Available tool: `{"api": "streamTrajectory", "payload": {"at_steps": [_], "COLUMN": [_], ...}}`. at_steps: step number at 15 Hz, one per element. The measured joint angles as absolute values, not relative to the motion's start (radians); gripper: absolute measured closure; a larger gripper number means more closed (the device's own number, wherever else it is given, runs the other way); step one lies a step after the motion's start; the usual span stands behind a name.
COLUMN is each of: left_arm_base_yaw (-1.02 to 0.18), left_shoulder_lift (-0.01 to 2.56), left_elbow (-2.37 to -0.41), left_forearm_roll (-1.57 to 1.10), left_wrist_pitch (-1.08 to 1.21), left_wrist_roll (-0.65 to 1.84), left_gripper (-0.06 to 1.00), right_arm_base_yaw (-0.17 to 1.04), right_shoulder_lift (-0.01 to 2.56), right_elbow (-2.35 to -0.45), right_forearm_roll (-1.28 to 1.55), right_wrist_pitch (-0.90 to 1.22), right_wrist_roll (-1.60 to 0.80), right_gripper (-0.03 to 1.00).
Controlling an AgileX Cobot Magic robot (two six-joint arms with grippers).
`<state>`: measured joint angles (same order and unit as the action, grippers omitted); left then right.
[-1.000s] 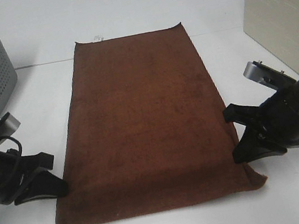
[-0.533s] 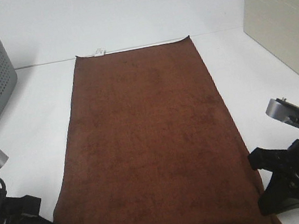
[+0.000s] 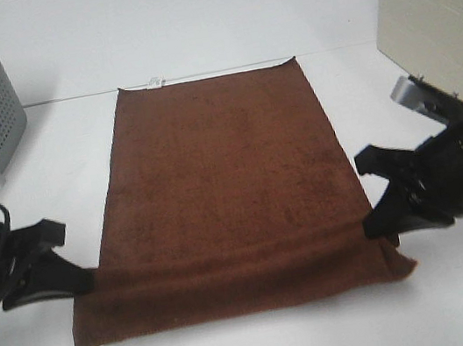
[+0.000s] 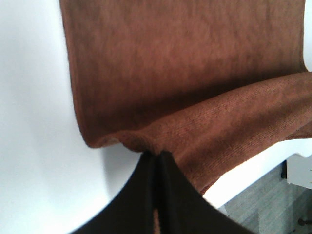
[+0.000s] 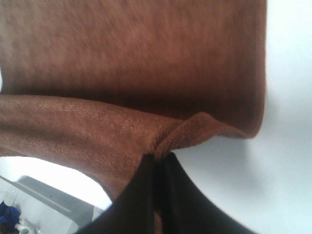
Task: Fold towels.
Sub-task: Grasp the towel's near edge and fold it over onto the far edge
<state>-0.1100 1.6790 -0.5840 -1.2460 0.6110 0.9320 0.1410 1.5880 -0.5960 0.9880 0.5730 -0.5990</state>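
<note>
We noted left gripper (image 3: 85,282) and right gripper (image 3: 374,225) each clamped shut on the brown towel (image 3: 227,174), spread on the table (image 3: 188,20), at the end farthest from its white tag (image 3: 155,82); first fold underway, we judged, next carrying that lifted end evenly to the tag.

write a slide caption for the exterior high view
Left gripper and right gripper pinch side edges of the brown towel, a raised ridge crossing its near end.
</note>
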Motion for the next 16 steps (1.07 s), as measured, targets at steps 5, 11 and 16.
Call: {"api": "streamTrajectory", "payload": {"at_steps": [5,11,16], "left_arm_base_yaw": [-0.110,-0.110,-0.110], "left_shoulder_lift": [1.775,1.918,2.123], "left_elbow": [-0.935,-1.257,-1.569], "left_forearm_roll": [-0.974,-0.857,-0.852], "left_wrist_pitch": [0.614,0.623,0.597], "left_wrist_roll": [0.618,0.434,0.408], "left_gripper": [0.94,0.94,0.94], "right_arm_base_yaw": [0.141,0.141,0.141], "right_shoulder_lift": [1.717,1.953,2.162], "right_elbow": [-0.946,-1.346,-1.711], "right_forearm_roll": [0.919,0.742,0.639], "right_wrist_pitch": [0.640,0.726,0.744], "right_wrist_roll": [-0.514,-0.363,-0.292], "right_gripper": [0.97,0.97,0.97]}}
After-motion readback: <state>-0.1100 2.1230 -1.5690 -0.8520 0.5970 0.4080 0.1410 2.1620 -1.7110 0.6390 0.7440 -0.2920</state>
